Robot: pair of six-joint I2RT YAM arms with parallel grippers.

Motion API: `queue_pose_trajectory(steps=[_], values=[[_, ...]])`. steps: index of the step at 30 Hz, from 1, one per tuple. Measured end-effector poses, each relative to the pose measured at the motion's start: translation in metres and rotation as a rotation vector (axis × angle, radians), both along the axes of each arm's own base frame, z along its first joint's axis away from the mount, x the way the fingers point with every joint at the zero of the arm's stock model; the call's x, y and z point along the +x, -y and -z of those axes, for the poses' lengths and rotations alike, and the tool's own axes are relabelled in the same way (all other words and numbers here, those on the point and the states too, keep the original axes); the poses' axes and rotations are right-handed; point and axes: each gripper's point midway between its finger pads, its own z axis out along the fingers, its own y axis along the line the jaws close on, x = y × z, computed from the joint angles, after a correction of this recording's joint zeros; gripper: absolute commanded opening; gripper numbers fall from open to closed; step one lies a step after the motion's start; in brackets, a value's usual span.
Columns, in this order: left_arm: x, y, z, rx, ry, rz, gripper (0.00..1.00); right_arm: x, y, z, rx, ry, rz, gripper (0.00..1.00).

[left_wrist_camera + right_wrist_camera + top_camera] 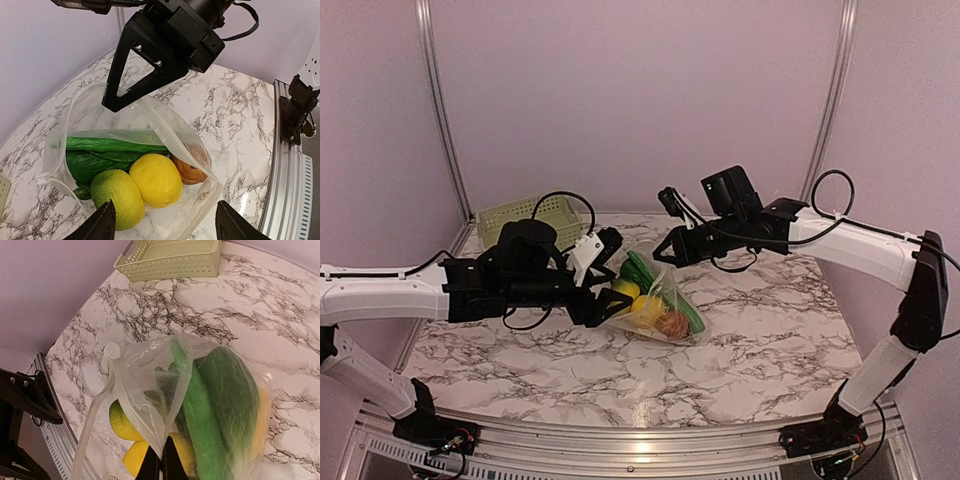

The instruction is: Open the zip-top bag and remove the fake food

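The zip-top bag (665, 305) lies at mid-table with its mouth held open toward my left arm. My right gripper (161, 466) is shut on the bag's upper film and lifts that rim (150, 112). The fake food shows inside: a green lime (117, 197), a yellow lemon (157, 180), an orange-brown piece (190, 171) and green vegetables (110, 150). My left gripper (165, 227) is open at the bag's mouth, one finger (102, 224) beside the lime and the other (232, 225) outside the bag's right edge. It holds nothing.
A light green lattice basket (525, 214) stands at the back left by the wall, also seen in the right wrist view as the basket (170, 260). The metal rail (287, 175) runs along the marble table's near edge.
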Motion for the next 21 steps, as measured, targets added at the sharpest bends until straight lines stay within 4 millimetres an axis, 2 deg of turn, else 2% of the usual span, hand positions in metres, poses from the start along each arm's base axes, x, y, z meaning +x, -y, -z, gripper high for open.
queue_pose_trajectory(steps=[3, 4, 8, 13, 21], values=[[0.005, 0.001, 0.009, 0.023, -0.004, -0.02, 0.61, -0.001, -0.003, 0.005, -0.003, -0.01, -0.009, 0.0], [0.012, 0.004, 0.019, 0.051, -0.008, -0.048, 0.58, -0.001, -0.004, 0.008, -0.006, -0.017, -0.013, 0.0], [0.023, 0.009, 0.028, 0.083, -0.012, -0.079, 0.55, -0.001, -0.005, 0.006, -0.003, -0.014, -0.014, 0.0], [0.039, 0.015, 0.044, 0.134, -0.015, -0.134, 0.57, 0.0, -0.006, 0.003, 0.002, -0.009, -0.014, 0.0], [0.059, 0.006, 0.069, 0.232, -0.026, -0.244, 0.62, 0.0, -0.005, 0.003, 0.001, -0.009, -0.013, 0.0]])
